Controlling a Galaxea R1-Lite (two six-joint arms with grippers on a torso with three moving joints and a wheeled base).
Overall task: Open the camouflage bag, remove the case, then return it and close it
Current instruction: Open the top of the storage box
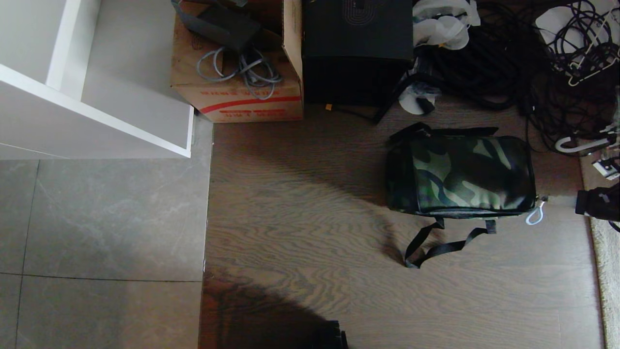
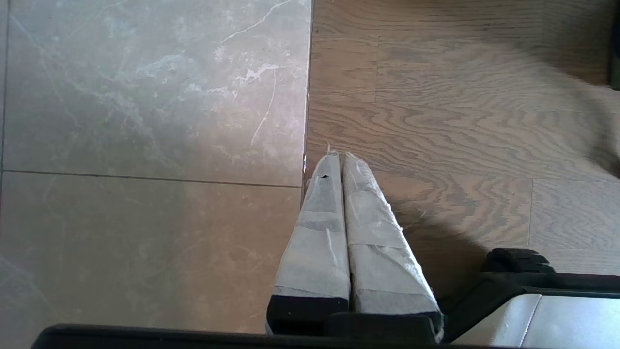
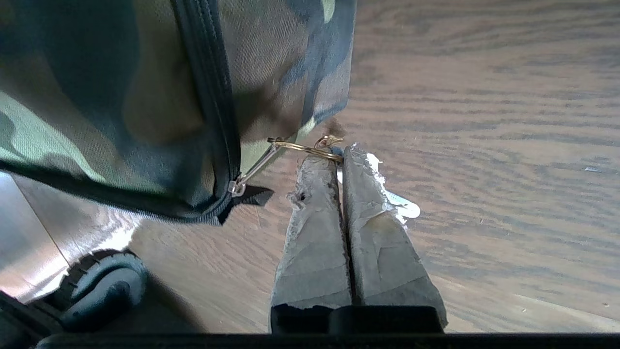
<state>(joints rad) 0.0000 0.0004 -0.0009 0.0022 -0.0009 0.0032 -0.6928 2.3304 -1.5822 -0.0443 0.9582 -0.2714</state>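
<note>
So the camouflage bag (image 1: 460, 174) is sitting on the wood floor (image 1: 300, 232), zipped up, lying on its side with the black strap (image 1: 443, 242) trailing out toward me. Behind it there's a tall black box (image 1: 357, 48) and a cardboard box (image 1: 237, 63) with grey cables piled in it, plus a big tangle of black cords (image 1: 508, 63) off to the right. A white shelf unit (image 1: 97, 82) stands over the grey tile (image 1: 97, 228) on the left.

My right gripper (image 3: 341, 151) is down at the bag's near right corner, fingers pressed together on the white clip (image 1: 535, 213), with the brass ring (image 3: 310, 148) and zipper pull (image 3: 252, 169) stretched taut from the zipper's end. My left gripper (image 2: 339, 156) hangs closed and empty over the tile and wood seam.
</note>
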